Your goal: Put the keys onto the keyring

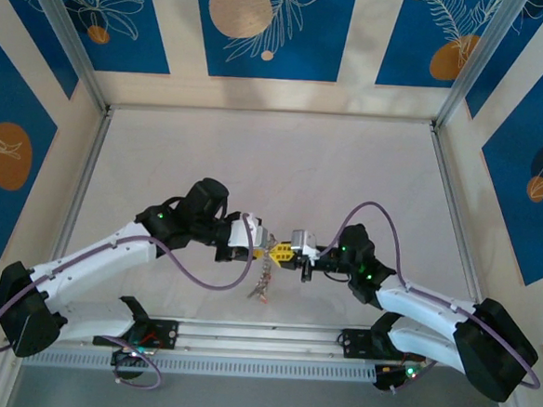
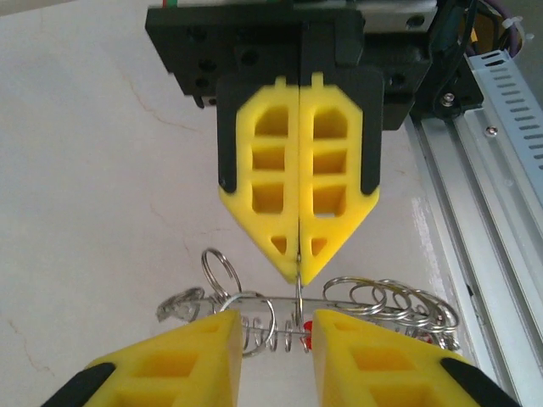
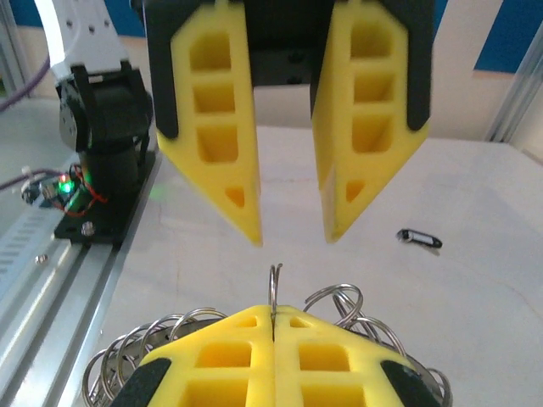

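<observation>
Blue walls with orange circles and white leaf drawings stand round a pale desk [image 1: 256, 156], and two white arms reach in from the near edge and meet nose to nose in the middle. Between them hangs the keyring [image 1: 264, 285], a bunch of thin silver loops that dangles below the two tools, not far from the metal rail [image 1: 262, 338] at the near edge. The right tool [image 3: 273, 312] is shut tight, its two yellow fingers pressed flat together, and it pinches one thin wire loop of the keyring. From its own camera that loop sticks up out of the crack between the fingers, with more silver loops bunched on both sides. The left tool [image 2: 277, 319] faces it and is partly open, with a clear gap between its yellow fingers. From the left wrist camera the loops and a little wire coil sit in that gap, but I cannot tell if the fingers touch them, and I see no firm hold on anything. One of the keys [image 2: 307, 327] shows as a tiny red spot down among the loops, just beside the inner side of one left finger. On the desk, well apart from both tools, lies one small black thing [image 3: 420, 239]
</observation>
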You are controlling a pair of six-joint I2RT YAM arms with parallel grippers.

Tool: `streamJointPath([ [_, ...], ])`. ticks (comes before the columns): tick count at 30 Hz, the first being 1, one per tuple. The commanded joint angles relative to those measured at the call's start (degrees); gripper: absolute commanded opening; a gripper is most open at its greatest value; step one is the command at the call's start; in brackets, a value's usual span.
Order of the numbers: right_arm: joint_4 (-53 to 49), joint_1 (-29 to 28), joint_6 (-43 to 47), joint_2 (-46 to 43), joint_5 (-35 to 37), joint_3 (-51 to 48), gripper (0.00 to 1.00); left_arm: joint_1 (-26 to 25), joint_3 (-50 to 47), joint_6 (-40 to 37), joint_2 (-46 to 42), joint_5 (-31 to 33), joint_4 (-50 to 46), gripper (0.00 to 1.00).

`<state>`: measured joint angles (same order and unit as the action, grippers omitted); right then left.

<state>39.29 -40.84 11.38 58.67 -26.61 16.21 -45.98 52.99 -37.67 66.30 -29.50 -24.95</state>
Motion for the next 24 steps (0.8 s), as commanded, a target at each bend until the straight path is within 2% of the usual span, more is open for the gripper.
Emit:
streamJointPath([
  [1, 10.8, 1.0, -4.6, -2.0, -2.4, -0.5, 0.00, -0.1, -0.2, -0.8, -1.0, 0.1, 1.6, 0.32],
  [8, 11.2, 1.3, -5.2, -1.2, -3.6, -0.4, 0.00, 0.0, -1.2, 1.0, -1.7, -2.3, 4.5, 0.31],
  [16, 11.8, 1.2, -4.9, -0.2, -3.9, 0.1, 0.00, 0.0, -1.2, 1.6, -1.5, -4.2, 5.1, 0.16],
  [24, 11.3, 0.8, -4.4, 1.0, -3.9, 0.4, 0.00, 0.1, -0.7, 2.1, -1.2, -5.8, 5.1, 0.13],
])
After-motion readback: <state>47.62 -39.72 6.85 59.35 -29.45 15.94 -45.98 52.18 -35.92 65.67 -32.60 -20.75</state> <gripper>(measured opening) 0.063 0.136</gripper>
